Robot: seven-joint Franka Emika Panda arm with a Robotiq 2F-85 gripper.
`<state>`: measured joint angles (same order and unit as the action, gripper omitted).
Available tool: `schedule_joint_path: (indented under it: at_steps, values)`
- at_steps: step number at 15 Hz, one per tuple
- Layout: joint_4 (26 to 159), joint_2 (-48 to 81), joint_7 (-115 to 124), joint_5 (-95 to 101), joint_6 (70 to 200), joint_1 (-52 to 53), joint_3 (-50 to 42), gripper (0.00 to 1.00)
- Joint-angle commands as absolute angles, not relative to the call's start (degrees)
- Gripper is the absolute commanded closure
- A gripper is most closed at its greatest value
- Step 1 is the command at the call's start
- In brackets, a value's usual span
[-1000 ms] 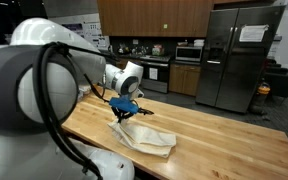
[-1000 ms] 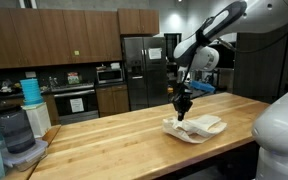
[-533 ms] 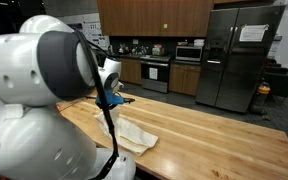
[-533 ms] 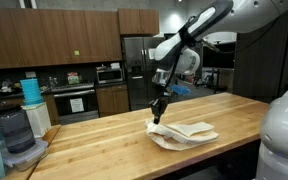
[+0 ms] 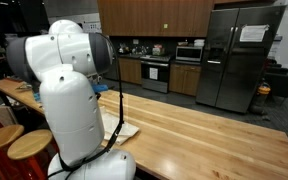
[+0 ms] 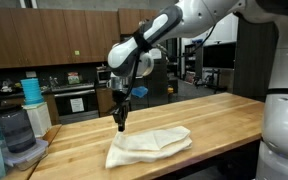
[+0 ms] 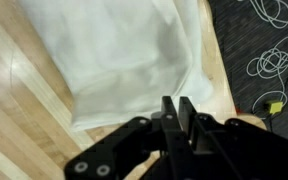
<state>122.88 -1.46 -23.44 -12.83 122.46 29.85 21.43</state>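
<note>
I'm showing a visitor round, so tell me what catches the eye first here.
A pale cloth lies rumpled on the long wooden counter, and the gripper hangs over one end of it, fingers pointing down. In an exterior view the white arm fills the foreground and hides most of the cloth. Behind the counter, a steel fridge stands against the dark kitchen cabinets.
</note>
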Motion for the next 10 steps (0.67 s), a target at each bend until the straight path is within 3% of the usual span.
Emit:
schedule_joint_path:
  at_steps: [1, 5, 9, 10]
  values:
    - [109.63, 9.24, -22.94, -5.98, 113.94, 29.12, 24.31, 0.56]
    - [104.11, 13.43, -22.7, -2.25, 108.23, 29.76, 26.17, 0.28]
    - [107.16, 10.55, -20.02, -3.07, 106.89, 29.14, 26.85, 0.02]
    - [108.69, 9.13, -19.21, -3.71, 107.08, 28.91, 26.93, 0.0]
